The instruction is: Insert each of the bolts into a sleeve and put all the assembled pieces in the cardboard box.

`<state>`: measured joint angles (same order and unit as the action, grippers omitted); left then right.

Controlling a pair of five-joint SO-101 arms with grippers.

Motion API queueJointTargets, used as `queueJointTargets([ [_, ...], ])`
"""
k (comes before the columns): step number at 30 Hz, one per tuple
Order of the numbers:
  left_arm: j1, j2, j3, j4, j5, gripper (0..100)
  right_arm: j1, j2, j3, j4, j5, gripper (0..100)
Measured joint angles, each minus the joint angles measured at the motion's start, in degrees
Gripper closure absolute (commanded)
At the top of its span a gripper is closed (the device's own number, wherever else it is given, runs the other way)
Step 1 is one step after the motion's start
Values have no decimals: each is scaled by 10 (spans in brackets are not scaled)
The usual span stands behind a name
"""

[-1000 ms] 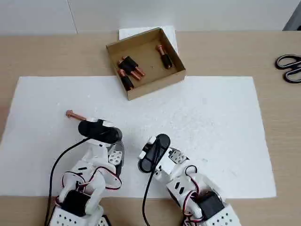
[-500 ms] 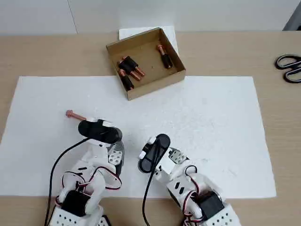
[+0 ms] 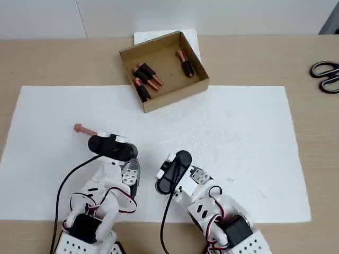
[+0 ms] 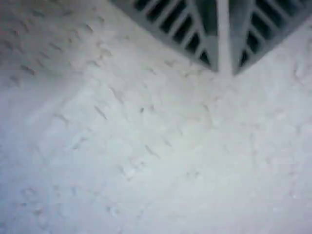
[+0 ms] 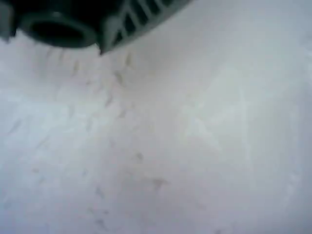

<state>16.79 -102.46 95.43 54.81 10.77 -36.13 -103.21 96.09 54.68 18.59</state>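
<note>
well, the white foam sheet cushions the work, and the cardboard box beyond it already holds several assembled pieces. both arms sit folded at the near edge, seemingly idle. the left gripper, jaws pressed together, rests by the last bolt. a dark sleeve sits at the right gripper; whether it grips, i cannot tell. nothing has shifted since a second ago.

We scanned all views. No text, label, brand, number or sign can be read on anything.
</note>
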Motion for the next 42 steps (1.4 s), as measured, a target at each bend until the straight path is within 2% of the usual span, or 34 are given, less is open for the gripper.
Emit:
queueJointTargets([
  [20,0,0,0,0,0,994,0,0,0,0,0,991],
  [31,61,-3,-4,-2,17,993,0,0,0,0,0,991],
  [35,62,-3,-68,26,17,994,0,0,0,0,0,991],
  [37,47,-4,-106,35,-3,994,0,0,0,0,0,991],
  [42,-47,-4,-135,35,-48,994,0,0,0,0,0,991],
])
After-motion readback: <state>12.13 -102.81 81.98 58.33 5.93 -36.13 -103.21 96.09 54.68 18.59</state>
